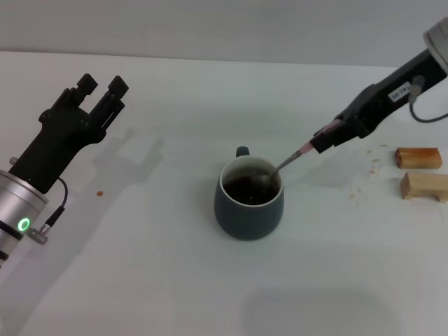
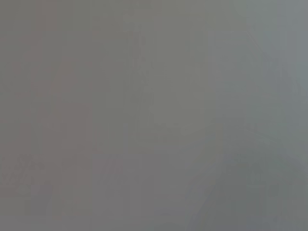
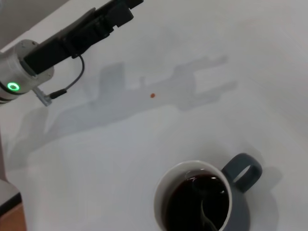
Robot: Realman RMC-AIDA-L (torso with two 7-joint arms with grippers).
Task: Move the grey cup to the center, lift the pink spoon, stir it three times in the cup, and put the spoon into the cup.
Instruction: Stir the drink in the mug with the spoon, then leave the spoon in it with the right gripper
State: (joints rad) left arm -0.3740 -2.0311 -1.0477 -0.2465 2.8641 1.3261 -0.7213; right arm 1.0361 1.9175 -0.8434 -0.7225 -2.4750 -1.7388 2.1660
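Head view: grey cup (image 1: 249,199) upright at the middle of the white table (image 1: 161,280), dark liquid inside, loop handle on its far side; right gripper (image 1: 323,140) clamped on the handle of the pink spoon (image 1: 288,162), which slants down with its metal bowl dipped in the liquid; left gripper (image 1: 102,89) raised well to the left, fingers parted and holding nothing; two wooden blocks (image 1: 420,172) at the far right. Left wrist view: plain grey blur, nothing identifiable. Right wrist view: cup seen from above with the spoon's bowl submerged in the liquid, left arm (image 3: 72,36) beyond it, small orange speck (image 3: 153,95) on the table between them.
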